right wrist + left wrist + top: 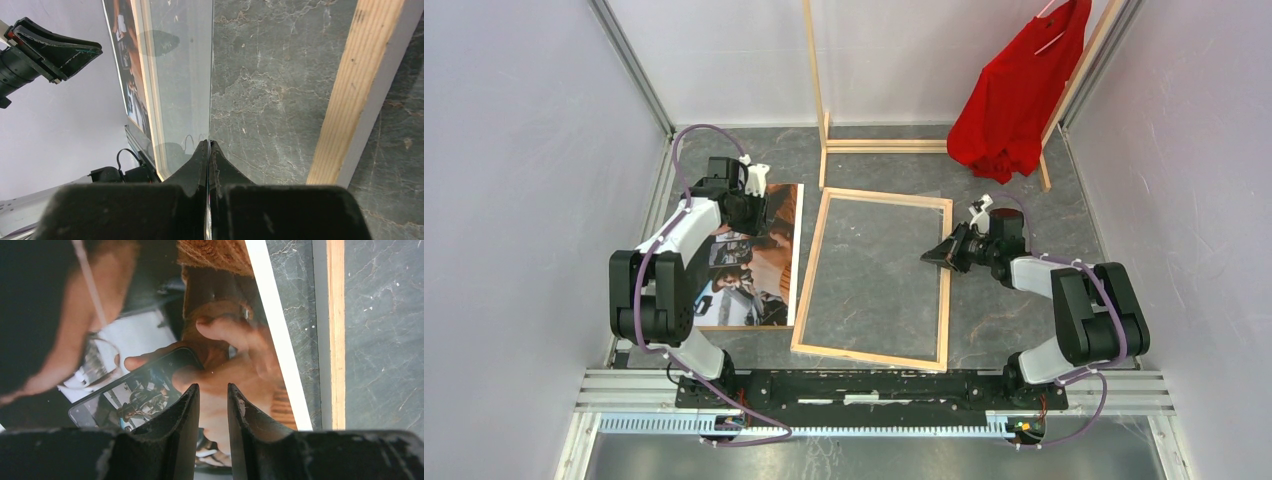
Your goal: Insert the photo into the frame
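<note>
The photo [749, 270] lies picture side up on the table's left. The frame [809, 270] lies beside it in the middle, light wood side up. My left gripper [757, 212] hovers over the photo's far end; in the left wrist view the gripper [213, 390] has its jaws a little apart with nothing between them, above the photo [150, 340], with the frame's rail [336, 330] to the right. My right gripper [931, 257] is just inside the frame's right rail [350, 100]. This gripper [209, 145] is shut on the edge of a thin clear pane [180, 75] that lies within the frame.
A tall wooden clothes rack [889, 147] with a red shirt [1019, 90] stands at the back, just beyond the frame's far rail. Walls close in left and right. The arm bases and a metal rail [874, 385] run along the near edge.
</note>
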You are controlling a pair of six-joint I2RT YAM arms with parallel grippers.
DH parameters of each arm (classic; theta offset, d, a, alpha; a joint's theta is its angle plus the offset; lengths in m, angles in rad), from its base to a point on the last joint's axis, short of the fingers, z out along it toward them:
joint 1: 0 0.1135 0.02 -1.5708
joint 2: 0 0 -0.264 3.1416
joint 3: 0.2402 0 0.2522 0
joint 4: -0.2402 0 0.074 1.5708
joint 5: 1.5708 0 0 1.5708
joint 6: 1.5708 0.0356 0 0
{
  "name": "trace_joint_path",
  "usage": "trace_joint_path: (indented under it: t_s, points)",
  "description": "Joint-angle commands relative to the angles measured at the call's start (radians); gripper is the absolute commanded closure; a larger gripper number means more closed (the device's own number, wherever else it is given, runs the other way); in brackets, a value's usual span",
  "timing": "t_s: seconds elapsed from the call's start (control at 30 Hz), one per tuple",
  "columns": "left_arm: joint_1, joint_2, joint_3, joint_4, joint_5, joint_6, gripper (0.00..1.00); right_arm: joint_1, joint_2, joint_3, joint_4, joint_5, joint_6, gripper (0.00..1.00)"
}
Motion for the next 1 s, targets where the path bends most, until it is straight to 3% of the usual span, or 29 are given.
trace_joint_path:
  t_s: [0.0,0.97]
  points:
    - [-0.010,-0.038,0.000,0.004,0.020,0.023,0.66,-0.016,-0.008,0.006,0.011,-0.024,-0.030,1.00]
    - [-0.058,-0.041,-0.001,0.004,-0.009,0.017,0.66,-0.061,0.032,-0.020,0.042,-0.064,-0.030,1.00]
